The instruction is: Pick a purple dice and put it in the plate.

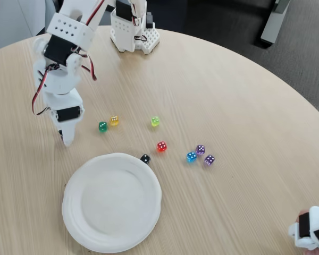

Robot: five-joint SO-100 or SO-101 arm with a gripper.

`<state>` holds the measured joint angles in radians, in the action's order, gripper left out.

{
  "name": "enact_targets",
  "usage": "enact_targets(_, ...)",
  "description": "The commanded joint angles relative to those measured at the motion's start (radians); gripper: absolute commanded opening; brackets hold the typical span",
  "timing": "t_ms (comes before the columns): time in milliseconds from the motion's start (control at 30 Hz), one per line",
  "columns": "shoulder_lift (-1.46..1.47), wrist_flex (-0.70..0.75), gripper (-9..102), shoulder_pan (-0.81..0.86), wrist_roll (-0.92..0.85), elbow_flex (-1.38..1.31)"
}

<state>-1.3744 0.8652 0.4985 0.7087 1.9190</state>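
Observation:
The black dice [145, 158] is a very dark cube with white pips, lying on the table right against the upper right rim of the plate [77, 226]. The plate is a large white paper one with nothing in it, near the front of the table. My gripper [65, 138] hangs to the left of the dice and just above the plate's upper left edge, pointing down at the table. Its white fingers [68, 134] are still apart, with a purple dice between them.
Other dice lie scattered above and right of the plate: green [102, 126], yellow [114, 120], lime [155, 121], red [161, 146], blue [191, 156] and two purple [200, 149] [208, 160]. The arm's base [134, 32] stands at the back. A white device [313, 228] sits at the lower right edge.

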Motion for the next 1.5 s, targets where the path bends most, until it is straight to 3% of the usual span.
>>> enact_targets(0,-0.014,0.012,3,0.009,0.011,-0.003)
enact_targets(333,-0.026,0.012,0,-0.005,0.04,-0.011)
enact_targets(533,-0.227,0.012,0,-0.025,0.044,-0.018)
enact_targets(900,-0.508,0.074,0,-0.284,0.132,-0.002)
enact_targets(1267,-0.578,0.138,0,-0.724,0.216,-0.002)
enact_targets(1467,-0.583,0.092,0,-0.756,0.11,0.052)
